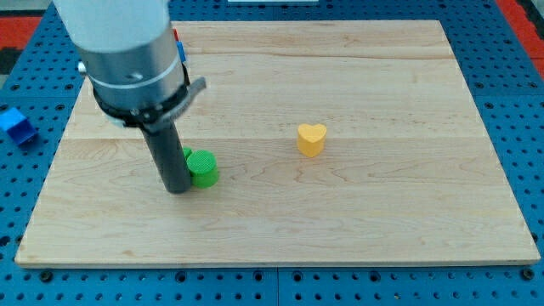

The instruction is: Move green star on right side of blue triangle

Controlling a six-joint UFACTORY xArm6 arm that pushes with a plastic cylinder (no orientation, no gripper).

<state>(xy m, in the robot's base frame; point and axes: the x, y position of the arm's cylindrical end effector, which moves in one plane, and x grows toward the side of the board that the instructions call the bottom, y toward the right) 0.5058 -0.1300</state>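
Pale wooden board [340, 221] sits on a blue pegboard table [518, 51]. The arm's grey cylindrical housing [127, 51] hangs over the board's upper left part, and the dark straight rod [167, 157] drops from it. My tip [179, 190] rests on the board at the view's left of centre, low down.

Small round green block [202, 168] sits right against the rod's right side, touching or nearly so, with another green block mostly hidden behind the rod and the round one. Little of the hidden one shows from here; star points cannot be made out, so no long axis or pointing direction can be told.

1 yellow heart-shaped block [311, 139] lies well apart to the view's right, near the board's middle, lobes up toward the view's top.

A blue block [14, 124] lies off the board at the view's left edge, shape unclear. Small blue and red bits [178, 41] peek out behind the housing.

No jaws on this rig, just the rod, so open or closed does not apply.
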